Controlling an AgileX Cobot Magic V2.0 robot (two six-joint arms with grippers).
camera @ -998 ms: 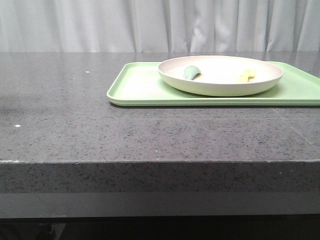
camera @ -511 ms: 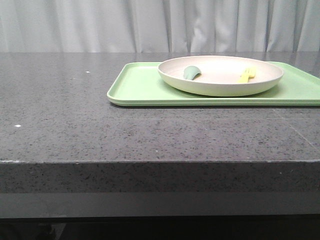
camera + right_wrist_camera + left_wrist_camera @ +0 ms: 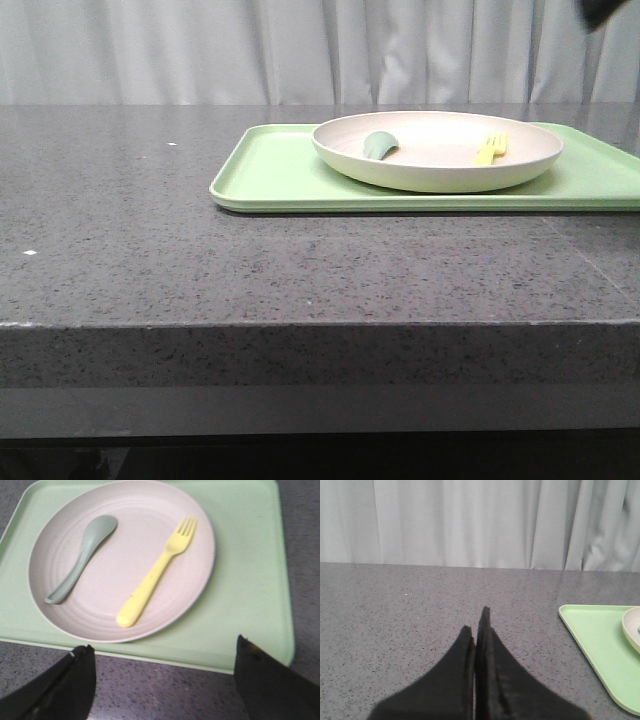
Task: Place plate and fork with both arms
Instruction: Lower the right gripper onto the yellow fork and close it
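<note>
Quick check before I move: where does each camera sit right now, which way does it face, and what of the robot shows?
Front: low at the table edge, facing forward at the tray, plate, fork; a dark corner blur, unidentifiable.
Left wrist: low over bare table, facing the curtain; left gripper shut.
Right wrist: above, looking down on plate, fork, spoon; right gripper open.
All share tray and plate.

no readable text, labels or numbers anywhere (all surfaces plain)
</note>
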